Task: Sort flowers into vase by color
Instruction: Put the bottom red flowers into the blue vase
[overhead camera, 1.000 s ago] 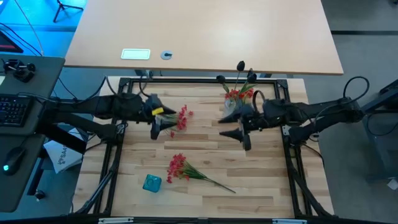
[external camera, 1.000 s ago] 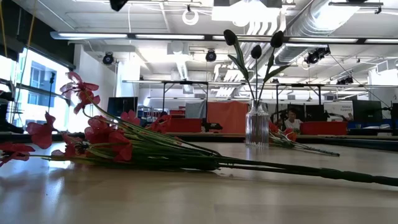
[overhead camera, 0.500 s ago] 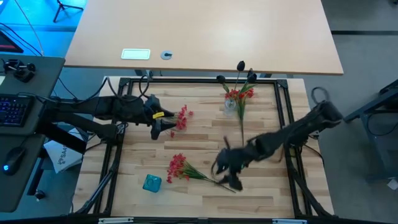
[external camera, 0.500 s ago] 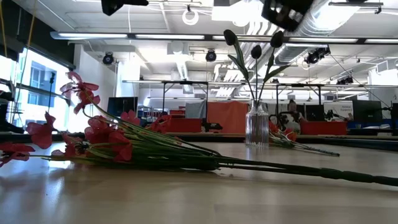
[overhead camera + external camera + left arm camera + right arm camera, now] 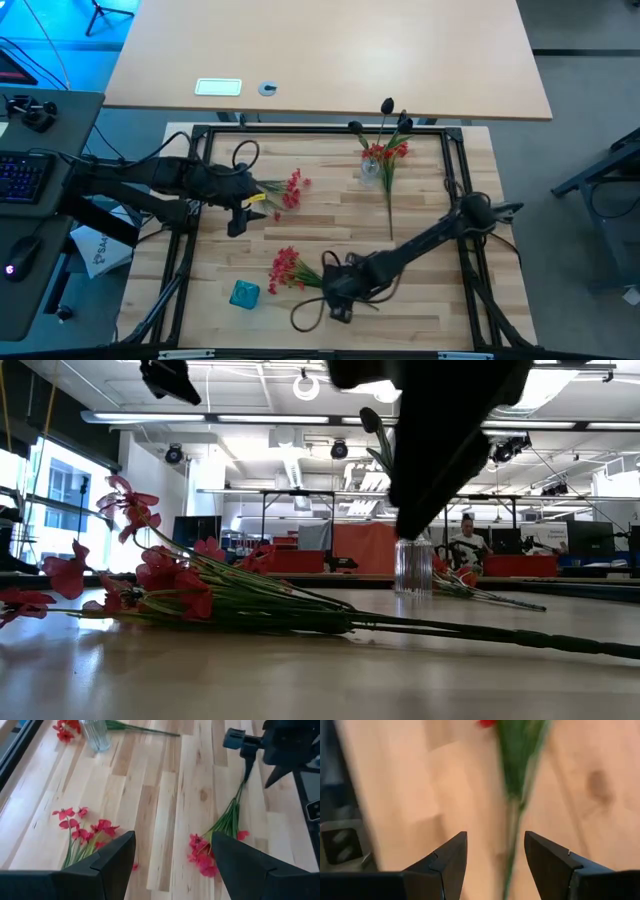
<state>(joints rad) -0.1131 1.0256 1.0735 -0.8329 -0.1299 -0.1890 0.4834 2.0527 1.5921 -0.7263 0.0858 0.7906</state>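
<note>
Lying flat, red-pink flower sprig, thin green stem

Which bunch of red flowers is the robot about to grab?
On the pale wooden slat table, look at the near edge beside the small teal block. The red-blossomed sprig with the long green stem lies there, with the right claw open over its stem, unlike the other red bunches farther back.

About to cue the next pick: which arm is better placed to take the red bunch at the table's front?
Right. Its end effector hangs open right over that bunch's stem, while the left end effector hovers farther back, beside another red sprig.
</note>
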